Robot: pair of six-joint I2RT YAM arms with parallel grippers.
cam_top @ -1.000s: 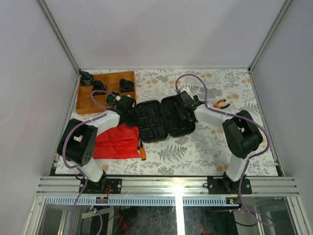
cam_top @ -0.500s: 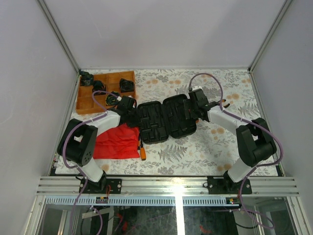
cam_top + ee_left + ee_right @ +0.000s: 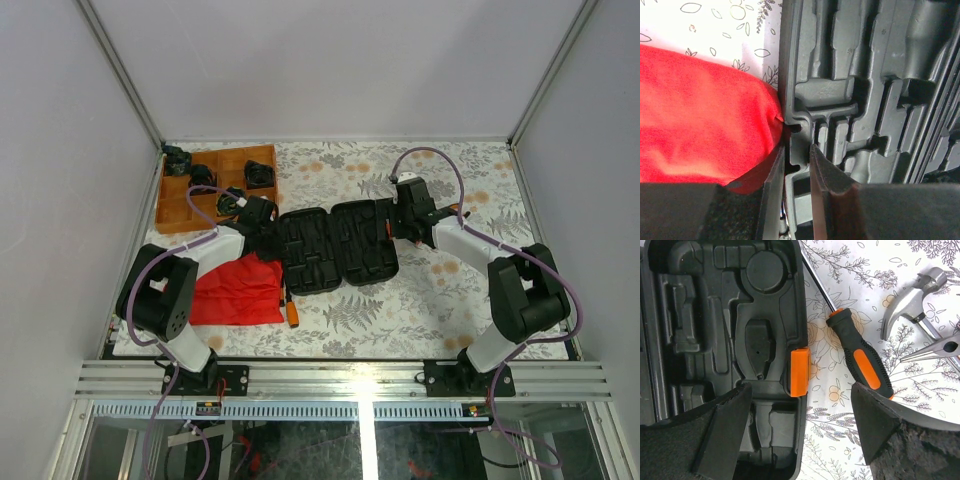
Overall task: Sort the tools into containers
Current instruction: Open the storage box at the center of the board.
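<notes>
- Left wrist view: my left claw [image 3: 795, 185] is nearly closed, pinching the rim of the open black tool case [image 3: 880, 100] where it meets the red cloth [image 3: 700, 115].
- Right wrist view: my right claw [image 3: 800, 395] gapes wide and holds nothing, poised over the case's orange latch [image 3: 800, 371].
- An orange-and-black screwdriver [image 3: 862, 362], a hammer [image 3: 912, 300] and pliers [image 3: 940, 347] lie on the floral tablecloth [image 3: 840, 450] beside the case's latch side.
</notes>
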